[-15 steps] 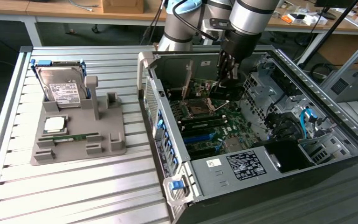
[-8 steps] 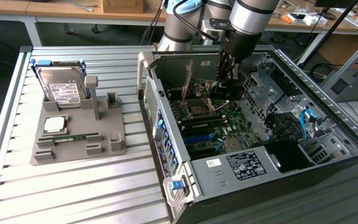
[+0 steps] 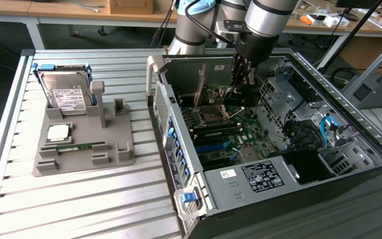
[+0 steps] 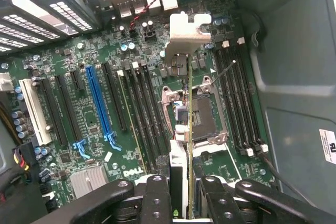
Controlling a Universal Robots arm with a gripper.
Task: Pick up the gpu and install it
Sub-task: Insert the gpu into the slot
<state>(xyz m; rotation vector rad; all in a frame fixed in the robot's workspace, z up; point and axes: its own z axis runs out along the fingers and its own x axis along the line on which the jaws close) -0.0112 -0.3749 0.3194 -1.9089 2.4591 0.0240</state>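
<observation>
The gripper (image 4: 181, 192) is clamped on the gpu (image 4: 185, 77), its two black fingers (image 4: 156, 198) pressed against either face of the card, which is seen edge-on in the wrist view. From the exterior view the gripper (image 3: 242, 92) hangs inside the open computer case (image 3: 350, 114), at about 12 o'clock from the middle of the motherboard (image 3: 224, 142), with the card held above the board and not seated in any slot as far as the pictures show.

Directly beneath the held card lies the bare CPU socket (image 4: 202, 116) with its metal frame. To one side of it runs a bank of black memory slots (image 4: 239, 98); to the other side stand more long black slots, then a blue expansion slot (image 4: 100, 103) and a white one (image 4: 35, 111). A finned silver heatsink (image 4: 86, 179) sits near the board's edge. Red and black wires (image 4: 144, 6) lead to white connectors near the ventilated wall of the case.

The card itself looks thin and flat, a dark green edge with a silver metal bracket (image 4: 189, 30) at its far end, bent over and notched.

Outside the case, at 9 o'clock in the exterior view, a grey holder (image 3: 85, 144) on the slatted metal table (image 3: 78, 209) carries a hard drive (image 3: 68, 92) standing upright, a square processor chip (image 3: 59, 132) and a narrow green memory stick (image 3: 71, 148).
</observation>
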